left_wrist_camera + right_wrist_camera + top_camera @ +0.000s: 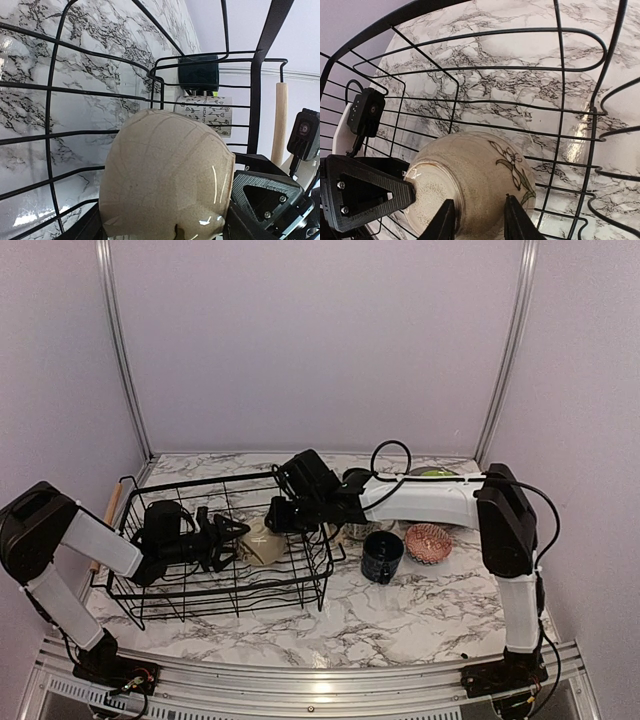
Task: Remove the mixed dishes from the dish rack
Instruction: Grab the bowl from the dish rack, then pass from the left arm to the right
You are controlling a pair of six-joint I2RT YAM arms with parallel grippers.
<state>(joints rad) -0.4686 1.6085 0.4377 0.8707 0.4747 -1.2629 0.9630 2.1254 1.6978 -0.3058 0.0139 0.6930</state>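
Dish rack (200,483), black wire with a light wooden rod handle (112,502), stands on the left half of the marble-patterned table (420,610). One item is seen inside it: a tan ceramic mug (263,542), glazed, crackled and bearing a drawn flower, toward the rack's right end. Whether it rests on the wire floor cannot be told.

Left gripper (232,540) reaches in from the left. Its jaws are set wide, one on either side of the tan ceramic mug, clasping it. Right gripper (282,515) reaches in from the right; its fingers (444,222) stand narrowly apart against the mug's wall. Whether they grip cannot be told.

Outside the rack, to its right:
- a dark-blue mug (382,556), upright
- a white mug with small plant motifs (205,114), just beside it
- a reddish patterned bowl (428,542)
- a lime-green plate (435,472), mostly hidden behind the right arm
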